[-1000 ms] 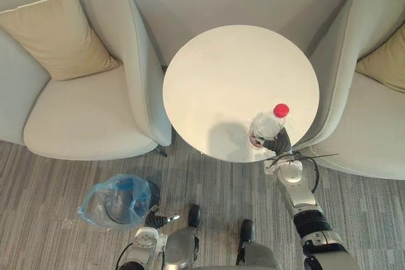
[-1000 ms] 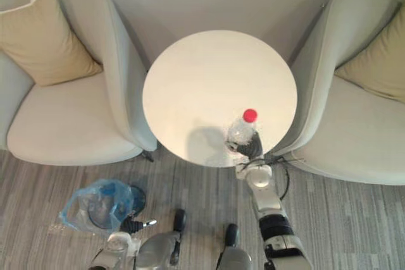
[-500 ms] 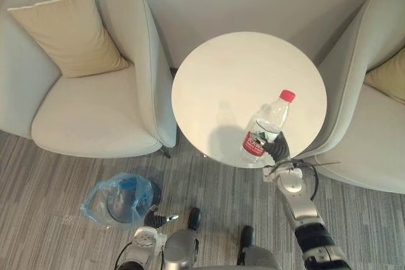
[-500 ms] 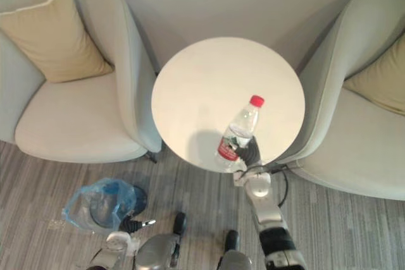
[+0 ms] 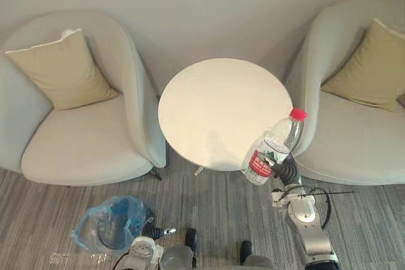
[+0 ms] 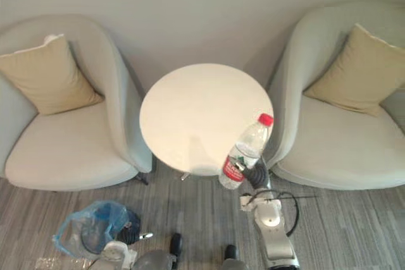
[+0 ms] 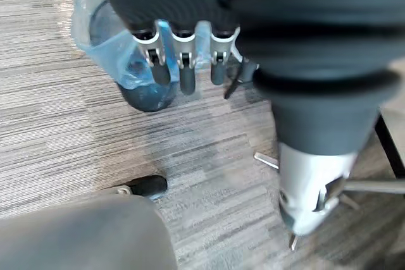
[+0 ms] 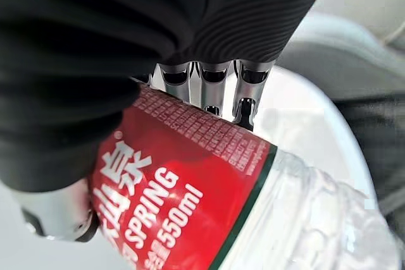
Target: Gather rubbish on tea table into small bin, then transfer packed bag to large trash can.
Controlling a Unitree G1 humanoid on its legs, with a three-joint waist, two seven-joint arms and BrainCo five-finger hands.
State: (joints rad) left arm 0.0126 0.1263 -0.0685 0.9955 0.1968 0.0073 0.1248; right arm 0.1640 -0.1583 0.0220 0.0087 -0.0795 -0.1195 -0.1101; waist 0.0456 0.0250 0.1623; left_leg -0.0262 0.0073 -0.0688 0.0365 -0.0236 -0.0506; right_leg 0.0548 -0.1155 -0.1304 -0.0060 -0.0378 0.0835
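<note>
Risk: bottle is gripped low, at red label, w/ most of its length and red cap leaning up and away from right robot hand. Top-heavy and smooth plastic, so it could swivel or slip on the carry to small bin, which is well apart from that hand. Bin's blue liner looks slack, so mouth may be partly collapsed and a drop could miss onto floor.

Right robot hand is clenched round bottle, fingers across label. Bottle sits above and fwd of it, prob. lifted off table at near edge. Left robot hand relaxed, empty, just beside bin.
</note>
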